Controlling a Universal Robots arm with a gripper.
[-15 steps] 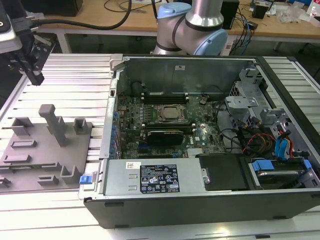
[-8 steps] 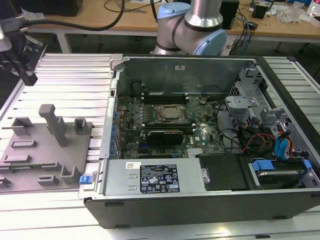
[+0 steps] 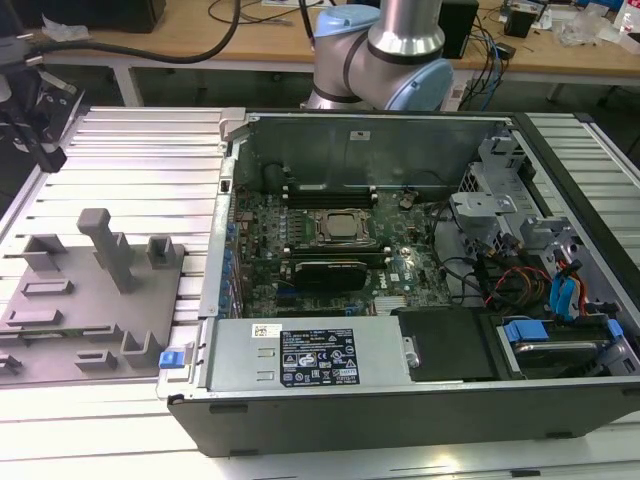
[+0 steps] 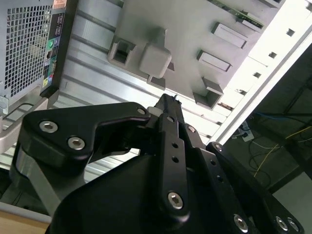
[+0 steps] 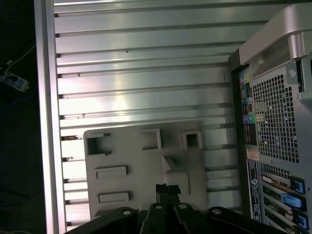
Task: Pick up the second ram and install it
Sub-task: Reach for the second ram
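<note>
The black two-finger gripper (image 4: pixel 169 100) hangs over the grey slotted plastic holder (image 4: pixel 195 29), probably because parts are parked there. Its pincer is narrow and empty.

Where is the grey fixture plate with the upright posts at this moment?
In the exterior view, the grey fixture plate lies on the ribbed metal table at the exterior view's left, right beside the open computer case.

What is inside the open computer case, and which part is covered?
In the computer case: a motherboard with a silver CPU socket, black slots beside it, a black card, red and orange cables. The labelled silver box along the near wall covers whatever lies beneath it.
</note>
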